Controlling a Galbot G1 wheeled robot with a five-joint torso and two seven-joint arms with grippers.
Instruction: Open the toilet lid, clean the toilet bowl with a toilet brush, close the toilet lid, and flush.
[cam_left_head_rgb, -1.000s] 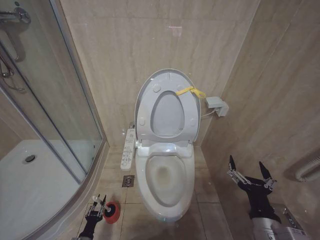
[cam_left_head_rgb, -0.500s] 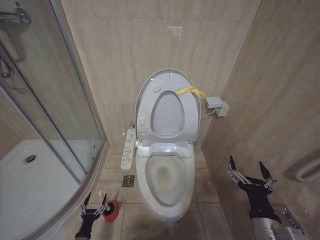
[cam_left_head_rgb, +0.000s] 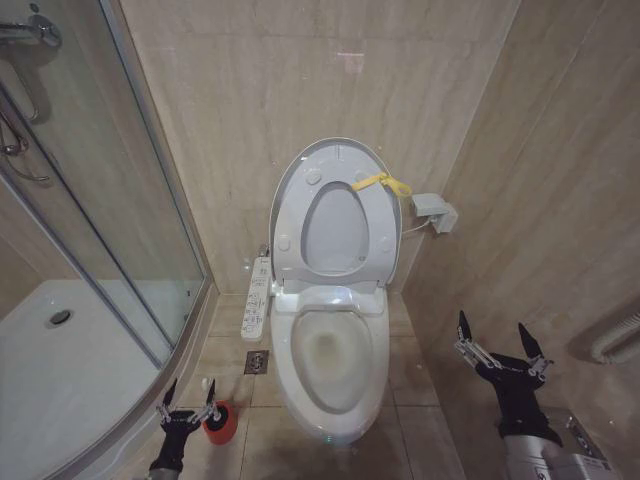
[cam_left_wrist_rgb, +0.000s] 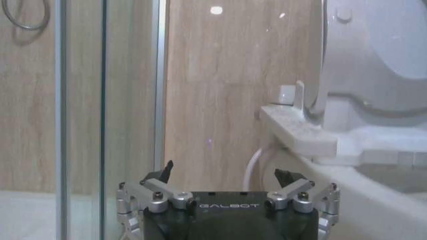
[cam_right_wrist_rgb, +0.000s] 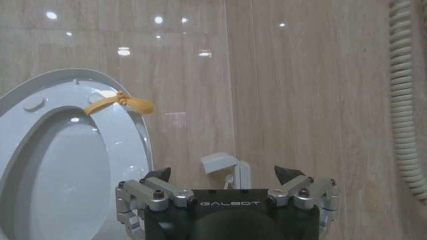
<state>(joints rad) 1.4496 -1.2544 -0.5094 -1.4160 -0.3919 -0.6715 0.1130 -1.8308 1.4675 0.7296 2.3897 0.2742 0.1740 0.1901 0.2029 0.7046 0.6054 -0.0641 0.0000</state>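
Observation:
The toilet lid (cam_left_head_rgb: 340, 160) stands raised against the back wall, its yellow strap (cam_left_head_rgb: 381, 182) at the top, with the ring seat up in front of it. Below them the toilet bowl (cam_left_head_rgb: 335, 360) lies uncovered. On the floor left of the bowl stands the red cup holder (cam_left_head_rgb: 221, 424). The toilet brush's white handle tip (cam_left_head_rgb: 208, 385) pokes up above it, and the bristle head is hidden. My left gripper (cam_left_head_rgb: 188, 398) hovers open just left of the holder, holding nothing. My right gripper (cam_left_head_rgb: 500, 345) hangs open and idle right of the bowl. The right wrist view shows the lid (cam_right_wrist_rgb: 67, 165) and strap (cam_right_wrist_rgb: 120, 102).
A glass shower enclosure (cam_left_head_rgb: 120, 200) with a white tray closes off the left side. A button panel (cam_left_head_rgb: 258, 295) lies along the bowl's left side and a floor drain (cam_left_head_rgb: 256, 362) sits in front of it. A white wall box (cam_left_head_rgb: 434, 210) and a corrugated hose (cam_right_wrist_rgb: 403, 100) are on the right.
My left gripper's fingers have spread wider and it has risen beside the red cup holder. The brush handle tip now shows beside it. The right arm is still.

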